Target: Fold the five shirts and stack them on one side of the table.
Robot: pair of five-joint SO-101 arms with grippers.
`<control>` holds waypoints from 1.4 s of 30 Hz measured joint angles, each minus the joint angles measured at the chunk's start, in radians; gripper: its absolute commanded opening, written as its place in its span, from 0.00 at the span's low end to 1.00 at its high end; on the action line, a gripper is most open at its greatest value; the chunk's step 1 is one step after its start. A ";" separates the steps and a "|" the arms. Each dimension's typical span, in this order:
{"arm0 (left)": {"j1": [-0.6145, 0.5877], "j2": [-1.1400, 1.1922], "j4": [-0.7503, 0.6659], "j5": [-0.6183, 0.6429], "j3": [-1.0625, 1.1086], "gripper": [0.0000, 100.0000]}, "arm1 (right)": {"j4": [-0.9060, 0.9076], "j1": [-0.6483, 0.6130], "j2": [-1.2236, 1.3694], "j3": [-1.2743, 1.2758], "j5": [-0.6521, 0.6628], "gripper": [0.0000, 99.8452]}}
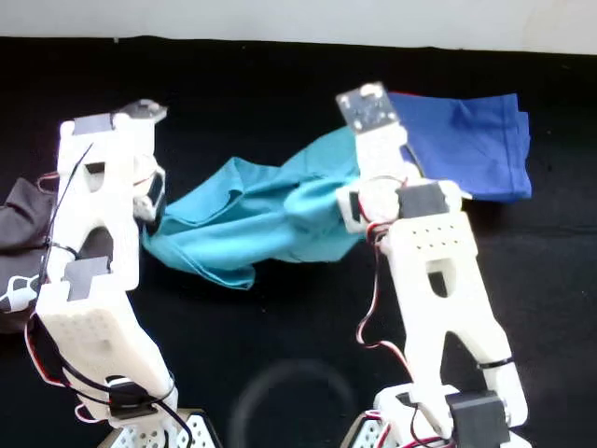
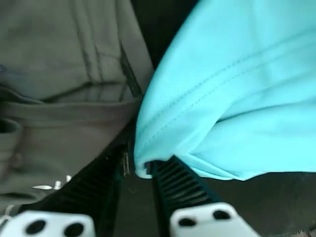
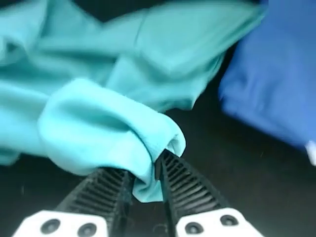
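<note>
From above, my right arm (image 1: 434,271) covers the spot where the teal shirt (image 1: 270,210) meets the blue shirt (image 1: 466,140). My left arm (image 1: 93,215) hides 1 end of the teal shirt and part of the dark shirt (image 1: 23,215), which the picture's edge cuts off. In the right wrist view the blue shirt is blurred and its far side is cut off

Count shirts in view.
3: teal shirt at centre, pinched by right claw; blue shirt far right; dark shirt at the left edge. More may lie outside the views.
</note>
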 measured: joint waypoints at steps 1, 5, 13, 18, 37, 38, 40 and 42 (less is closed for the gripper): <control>-0.003 0.000 0.000 0.000 -0.028 0.09 | -0.029 0.006 0.000 -0.018 0.000 0.01; -0.005 0.000 0.020 0.000 -0.114 0.09 | -0.123 0.031 -0.002 -0.035 0.000 0.01; 0.094 0.000 0.288 0.023 -0.247 0.09 | -0.137 0.035 0.002 -0.035 0.000 0.01; 0.279 -0.026 0.299 0.114 -0.112 0.09 | -0.137 0.041 0.086 -0.037 0.000 0.01; 0.638 -0.087 -0.199 0.328 0.373 0.14 | -0.143 0.044 0.180 -0.037 -0.002 0.01; 0.640 -0.066 -0.218 0.328 0.373 0.14 | -0.143 0.044 0.180 -0.037 -0.002 0.01; 0.637 -0.034 -0.239 0.328 0.370 0.14 | -0.143 0.044 0.180 -0.037 -0.002 0.01; 0.634 -0.021 -0.244 0.328 0.368 0.13 | -0.143 0.044 0.180 -0.037 -0.002 0.01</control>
